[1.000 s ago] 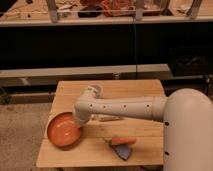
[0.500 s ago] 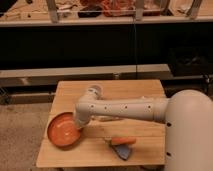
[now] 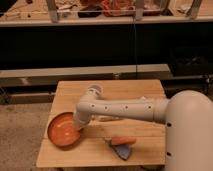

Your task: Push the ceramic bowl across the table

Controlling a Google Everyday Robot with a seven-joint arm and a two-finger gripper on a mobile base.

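Note:
The orange-red ceramic bowl (image 3: pixel 61 131) sits on the left part of the light wooden table (image 3: pixel 135 95), its left rim close to the table's left edge. My white arm reaches in from the right across the tabletop. My gripper (image 3: pixel 79 124) is low at the bowl's right rim, touching or just over it. The arm's end hides the gripper's tip.
The arm's pale round wrist joint shows near the table's back. An orange object (image 3: pixel 123 141) and a grey-blue object (image 3: pixel 123 150) lie near the front edge. A dark shelf unit (image 3: pixel 100 45) stands behind the table.
The arm's end has moved slightly at the bowl's right rim. The bowl has barely shifted.

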